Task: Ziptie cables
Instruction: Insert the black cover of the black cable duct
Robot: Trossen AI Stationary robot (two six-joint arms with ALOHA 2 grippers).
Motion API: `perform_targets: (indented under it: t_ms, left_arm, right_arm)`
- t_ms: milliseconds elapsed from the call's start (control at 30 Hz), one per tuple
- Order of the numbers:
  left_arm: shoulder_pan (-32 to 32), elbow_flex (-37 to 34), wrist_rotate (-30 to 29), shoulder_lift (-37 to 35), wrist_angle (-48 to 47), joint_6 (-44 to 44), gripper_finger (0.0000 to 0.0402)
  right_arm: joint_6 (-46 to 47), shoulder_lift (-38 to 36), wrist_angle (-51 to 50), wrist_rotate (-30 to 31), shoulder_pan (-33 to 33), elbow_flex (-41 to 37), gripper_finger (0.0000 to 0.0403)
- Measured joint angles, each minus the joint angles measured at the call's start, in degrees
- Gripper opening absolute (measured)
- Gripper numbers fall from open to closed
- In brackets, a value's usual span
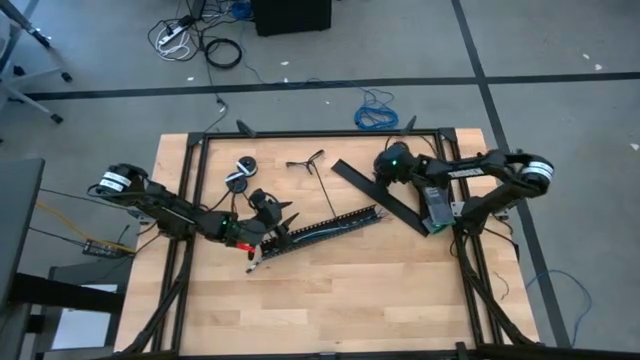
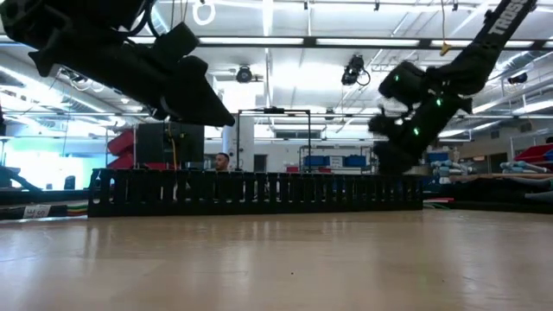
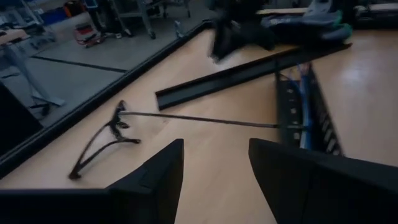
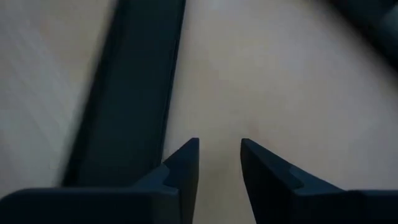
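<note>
My left gripper hangs open just above the left half of the long black perforated strip. Ahead of it in the left wrist view, a thin dark strand lies flat on the table and forks at one end; in the high view it lies near the far edge. I cannot tell whether it is wires or zipties. Blue and pale wires run inside the perforated strip. My right gripper is open, pointing down over bare wood beside a flat black strip.
A second wide black strip lies slantwise on the right half of the table. Two small round objects sit near the far left. A blue coiled cable lies on the floor beyond the table. Bare wood stretches along the near side.
</note>
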Motion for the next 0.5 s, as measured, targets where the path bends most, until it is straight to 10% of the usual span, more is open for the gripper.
perform_targets:
  t_ms: [233,500]
  left_arm:
    - [0.1,0.0,3.1,0.0,-0.9,-2.6,0.0176]
    - [0.1,0.0,3.9,0.0,-1.6,-4.1,0.0176]
  right_arm:
    - [4.4,-5.4,-0.5,-13.4,-2.0,1.0,0.0153]
    - [5.9,1.8,-0.9,-12.9,-2.0,1.0,0.0174]
